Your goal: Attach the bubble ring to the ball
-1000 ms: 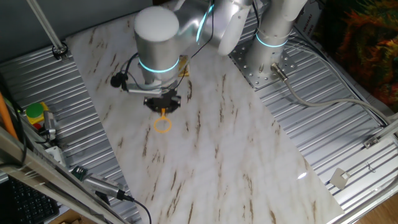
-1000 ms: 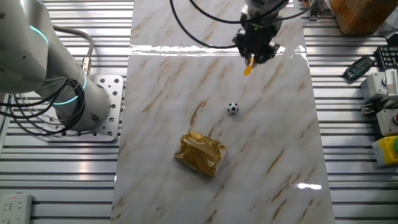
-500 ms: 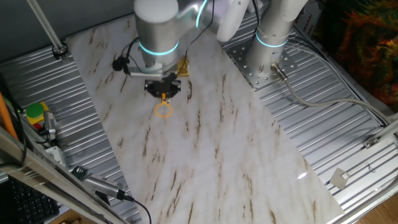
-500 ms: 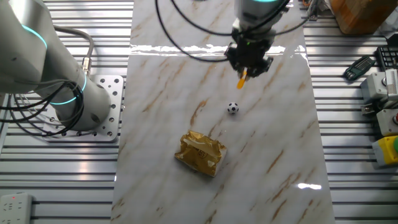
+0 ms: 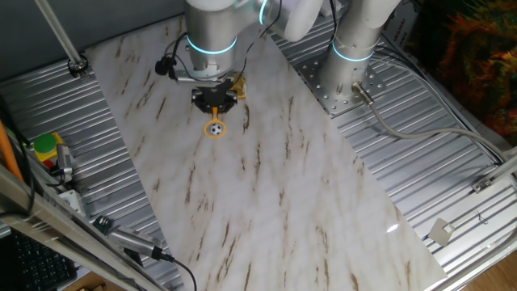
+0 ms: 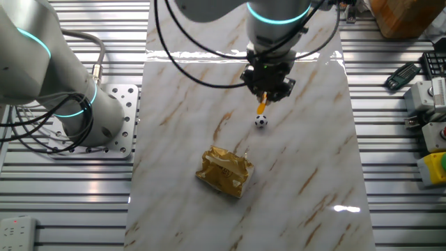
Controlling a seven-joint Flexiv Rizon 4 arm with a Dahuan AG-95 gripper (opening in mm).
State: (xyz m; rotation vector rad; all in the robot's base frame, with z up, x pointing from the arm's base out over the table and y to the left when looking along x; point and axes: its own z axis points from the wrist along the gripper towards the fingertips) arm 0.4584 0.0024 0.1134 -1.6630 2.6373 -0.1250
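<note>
Plastic bubble ring (image 5: 215,129) hoop hangs near patched ball (image 6: 260,120); end effector (image 6: 263,95) grips handle.

You have the bubble ring (image 5: 215,129), a small orange-yellow hoop on a short straight handle, hanging with its handle uppermost and its hoop low over the marbled tabletop. In one fixed view the ball (image 5: 216,128), tiny and white with black patches, shows inside the hoop. In the other fixed view you see the ball (image 6: 260,120) resting on the marble with the orange handle (image 6: 261,108) slanting down to just above it; whether hoop and ball touch, you cannot tell from here.
</note>
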